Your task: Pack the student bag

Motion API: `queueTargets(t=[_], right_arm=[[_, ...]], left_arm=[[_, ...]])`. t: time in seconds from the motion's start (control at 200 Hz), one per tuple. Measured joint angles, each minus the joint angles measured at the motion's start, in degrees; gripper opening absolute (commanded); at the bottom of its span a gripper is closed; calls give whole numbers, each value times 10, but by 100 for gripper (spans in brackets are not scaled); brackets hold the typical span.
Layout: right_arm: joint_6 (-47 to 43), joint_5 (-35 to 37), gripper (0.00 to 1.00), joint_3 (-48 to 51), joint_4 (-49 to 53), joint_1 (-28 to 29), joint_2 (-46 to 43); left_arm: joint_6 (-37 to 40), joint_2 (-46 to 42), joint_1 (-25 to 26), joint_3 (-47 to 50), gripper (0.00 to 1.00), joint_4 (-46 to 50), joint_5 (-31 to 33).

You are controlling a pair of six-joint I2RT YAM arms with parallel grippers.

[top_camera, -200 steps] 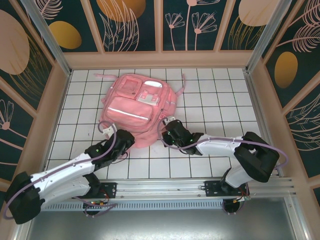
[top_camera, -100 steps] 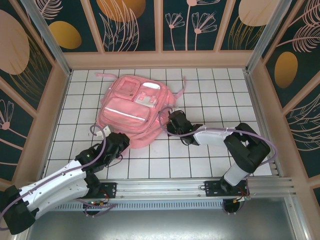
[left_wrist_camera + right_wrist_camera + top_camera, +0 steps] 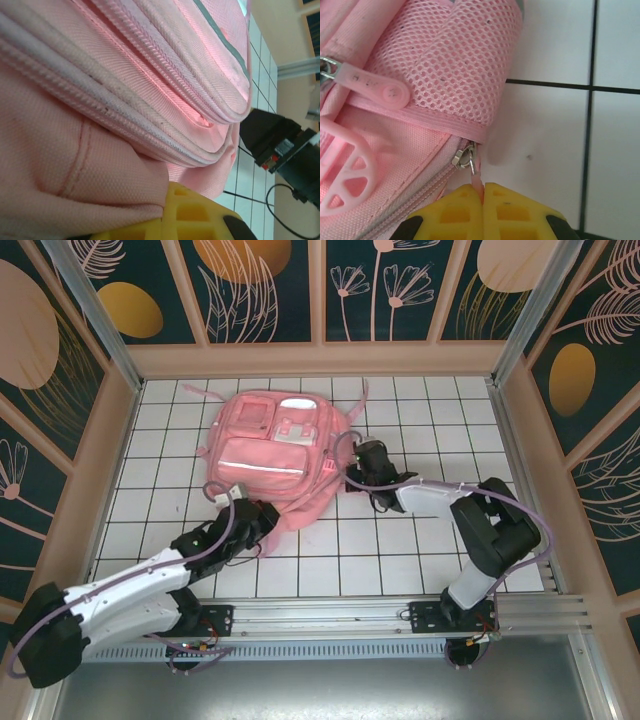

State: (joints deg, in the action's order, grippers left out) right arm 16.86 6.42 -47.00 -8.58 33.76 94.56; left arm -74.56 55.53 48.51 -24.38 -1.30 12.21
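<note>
The student bag (image 3: 268, 453) is a big soft pink backpack lying front up on the tiled table, its pockets facing the top camera. My left gripper (image 3: 262, 524) is at the bag's near bottom edge. In the left wrist view its yellow fingers (image 3: 197, 216) are shut on a fold of the bag's pink fabric (image 3: 75, 165). My right gripper (image 3: 360, 454) sits at the bag's right side. In the right wrist view the right gripper (image 3: 483, 199) is shut on the thin pink zipper pull (image 3: 478, 181) hanging from the metal slider (image 3: 464, 158), just below a mesh side pocket (image 3: 450, 60).
Wooden walls (image 3: 320, 358) ring the white tiled table (image 3: 440, 430). Pink straps (image 3: 205, 392) trail from the bag's far corners. Bare tiles lie right of the bag and in front of it. The right arm's black wrist (image 3: 280, 145) stands close beside the bag's corner.
The right gripper has travelled up along the bag's right side with the zipper pull. The bag has turned squarer to the camera. The left gripper stays clamped at the bottom edge.
</note>
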Motion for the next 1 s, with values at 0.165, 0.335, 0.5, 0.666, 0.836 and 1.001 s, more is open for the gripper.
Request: queueTargets(t=[0.165, 0.335, 0.5, 0.666, 0.836, 1.001], right_arm=[[1, -10, 0, -9, 4, -38, 5], [2, -7, 19, -20, 11, -52, 14], [16, 35, 56, -18, 11, -76, 7], [16, 58, 66, 14, 3, -83, -64], [16, 76, 99, 73, -33, -75, -186], [10, 89, 99, 143, -85, -75, -304]], left_arm=[[6, 75, 14, -42, 0, -49, -9], [10, 122, 16, -61, 5, -68, -15], [28, 123, 18, -64, 53, -43, -11], [54, 92, 21, -82, 94, 4, 19], [104, 52, 6, -114, 99, 68, 97], [172, 53, -65, -153, 98, 111, 156]])
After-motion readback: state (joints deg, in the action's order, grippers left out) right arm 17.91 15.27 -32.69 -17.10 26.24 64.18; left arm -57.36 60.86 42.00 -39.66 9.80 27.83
